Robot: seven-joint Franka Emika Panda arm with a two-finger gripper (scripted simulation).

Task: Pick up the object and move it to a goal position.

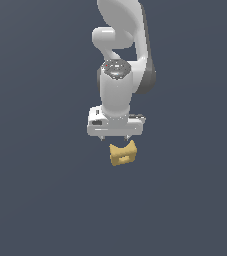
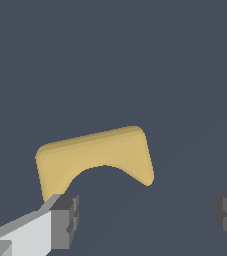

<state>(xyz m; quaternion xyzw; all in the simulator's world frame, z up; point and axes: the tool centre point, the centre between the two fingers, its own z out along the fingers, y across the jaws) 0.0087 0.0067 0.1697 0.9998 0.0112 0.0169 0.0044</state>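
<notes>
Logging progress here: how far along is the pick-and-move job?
Done: the claw is positioned above the yellow block. In hand: nothing; its fingers are spread wide with the block beyond them, ungripped. Left: lower, close, lift, carry to the goal, which isn't visible.

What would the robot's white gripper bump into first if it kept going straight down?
Probably the small mustard-yellow notched block, which sits just under the open white gripper. In the wrist view it looks off-centre, so one finger might touch first.

I'm seeing the object (image 1: 122,153) lying flat on the dark surface: small, mustard-yellow, blocky, one edge notched, slightly rotated.
</notes>
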